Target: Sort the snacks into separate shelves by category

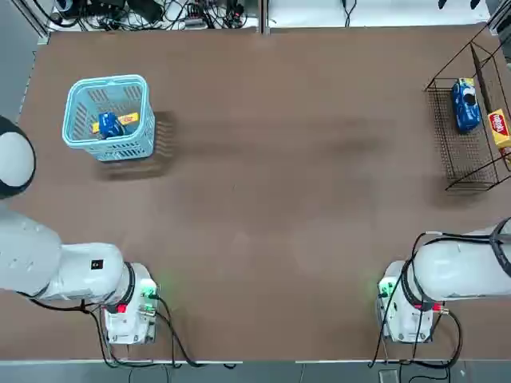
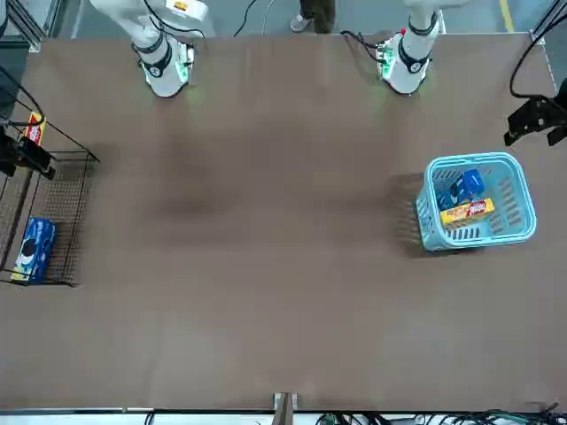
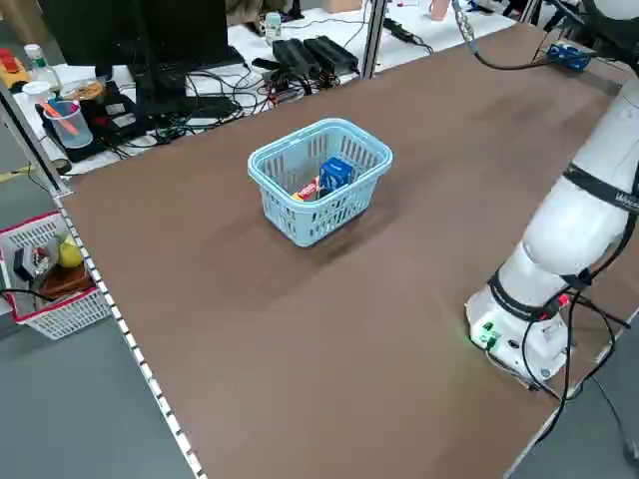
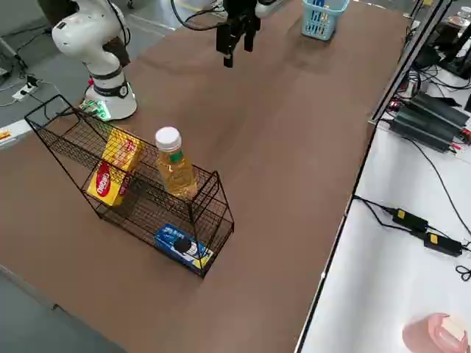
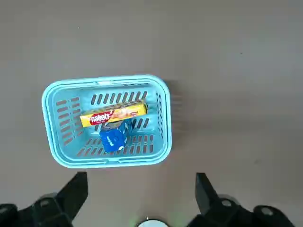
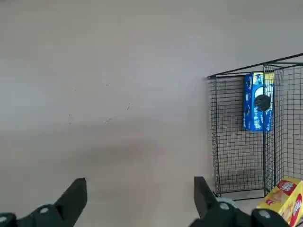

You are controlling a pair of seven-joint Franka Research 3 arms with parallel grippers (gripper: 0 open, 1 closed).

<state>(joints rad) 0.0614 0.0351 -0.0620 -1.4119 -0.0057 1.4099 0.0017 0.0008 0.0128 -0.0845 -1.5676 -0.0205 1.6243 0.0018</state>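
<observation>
- Grippers: two, both working over the table. Your left gripper [image 5: 141, 177] is over the table near the basket, fingers spread wide, nothing between them.
- Your right gripper [image 6: 142, 179] is above the table close to the wire rack, fingers also wide apart, holding nothing.
- Baskets on the table: one, light blue plastic [image 5: 106, 163], on the robot's left side.
- Snacks in it: two. One blue packet [image 5: 113, 137], one yellow box [image 5: 114, 114] with red logo, just beside each other, partly overlapping in the left wrist view.
- Racks: one, black wire [image 4: 140, 202], on the robot's right side.
- Blue packs in the rack: one, the blue pack [image 6: 254, 101], lying on mesh at the end away from the robot.
- Yellow in the rack: yellow packaging [image 4: 118, 165] toward the robot's end. One pack or two, can't tell through the wire.
- Bottles: one, the bottle [image 4: 175, 165], white cap, amber liquid, upright at the rack between blue and yellow. Its base is hard to make out behind the wires.
- Rack runs out of the top view; the yellow is cut off there and in the right wrist view. Which tier it sits on, can't tell.
- People: one person [image 2: 316, 13] behind the robot's edge of the table, only lower legs and a shoe showing in the front view.
</observation>
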